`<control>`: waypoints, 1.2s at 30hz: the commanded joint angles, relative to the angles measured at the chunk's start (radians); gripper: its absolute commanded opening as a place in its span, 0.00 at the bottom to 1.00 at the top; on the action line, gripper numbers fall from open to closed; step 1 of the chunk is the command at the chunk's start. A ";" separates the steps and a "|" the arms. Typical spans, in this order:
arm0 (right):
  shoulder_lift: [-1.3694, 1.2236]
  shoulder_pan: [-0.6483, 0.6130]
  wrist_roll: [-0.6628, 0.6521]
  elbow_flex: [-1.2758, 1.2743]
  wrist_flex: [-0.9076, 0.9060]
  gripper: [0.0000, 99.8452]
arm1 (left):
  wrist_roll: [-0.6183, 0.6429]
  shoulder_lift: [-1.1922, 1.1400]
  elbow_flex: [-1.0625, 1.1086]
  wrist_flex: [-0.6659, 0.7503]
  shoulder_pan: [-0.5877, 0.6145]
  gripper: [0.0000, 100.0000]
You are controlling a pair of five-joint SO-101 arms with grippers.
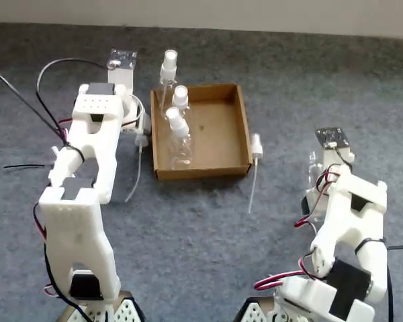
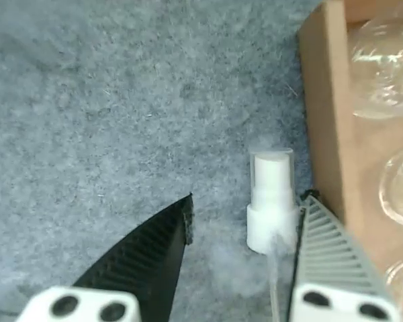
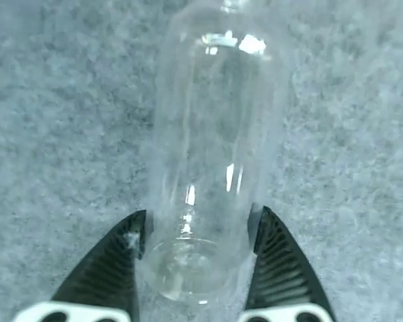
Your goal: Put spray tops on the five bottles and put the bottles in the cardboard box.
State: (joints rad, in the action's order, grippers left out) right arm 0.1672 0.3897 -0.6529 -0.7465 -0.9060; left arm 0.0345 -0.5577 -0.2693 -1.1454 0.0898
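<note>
The cardboard box [image 1: 240,127] lies open at the middle of the carpet. Two capped clear bottles [image 1: 180,100] stand by its left wall, and a third capped bottle [image 1: 168,67] is at its back left corner. A loose spray top [image 2: 272,211] with its tube lies just outside the box's left wall [image 2: 326,114]. My left gripper [image 2: 250,200] is open around this top, low over the carpet [image 1: 142,132]. Another spray top [image 1: 256,144] lies right of the box. My right gripper [image 3: 198,268] is shut on the base of an uncapped clear bottle [image 3: 215,147] [image 1: 314,168].
Grey carpet covers the whole floor. The loose tops' thin tubes [image 1: 252,188] trail toward the front. Black and red cables [image 1: 27,107] run left of the left arm. Open carpet lies between the two arms in front of the box.
</note>
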 commanded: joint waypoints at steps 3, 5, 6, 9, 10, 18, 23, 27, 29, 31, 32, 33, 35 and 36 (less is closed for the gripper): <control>-0.076 -0.056 -0.009 0.036 0.018 0.01 | 0.014 -0.036 -0.050 -0.002 -0.018 0.24; -0.076 -0.054 -0.009 0.036 0.013 0.01 | 0.014 -0.053 -0.051 0.018 -0.019 0.22; -0.076 -0.053 -0.009 0.036 0.012 0.03 | 0.014 -0.064 -0.051 0.035 -0.019 0.20; -0.076 -0.045 0.032 0.036 0.012 0.10 | 0.012 -0.082 -0.051 0.055 -0.016 0.16; -0.076 -0.039 0.043 0.036 0.012 0.13 | 0.011 -0.081 -0.051 0.055 -0.015 0.15; -0.021 -0.025 0.041 0.073 0.007 0.16 | 0.011 -0.068 -0.079 -0.017 -0.012 0.11; 0.104 -0.025 0.046 0.077 -0.107 0.16 | 0.012 -0.068 -0.239 -0.203 0.047 0.08; 0.186 -0.033 0.041 0.079 -0.189 0.16 | 0.009 -0.068 -0.392 -0.344 0.108 0.08; 0.209 -0.042 0.040 0.076 -0.225 0.16 | 0.008 -0.068 -0.470 -0.416 0.133 0.08; 0.206 -0.056 0.040 0.077 -0.259 0.17 | -0.009 -0.068 -0.545 -0.479 0.148 0.08; 0.205 -0.062 0.040 0.077 -0.271 0.19 | -0.021 -0.068 -0.582 -0.508 0.153 0.08; 0.205 -0.067 0.040 0.079 -0.282 0.21 | -0.028 -0.068 -0.616 -0.540 0.156 0.08; 0.205 -0.071 0.040 0.079 -0.288 0.27 | -0.028 -0.068 -0.680 -0.595 0.165 0.08; 0.205 -0.071 0.040 0.077 -0.288 0.30 | -0.028 -0.068 -0.705 -0.608 0.173 0.08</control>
State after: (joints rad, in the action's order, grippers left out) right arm 0.3360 0.3330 -0.6191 -0.7081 -1.1792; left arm 0.0176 -0.6483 -0.8293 -1.6640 0.2371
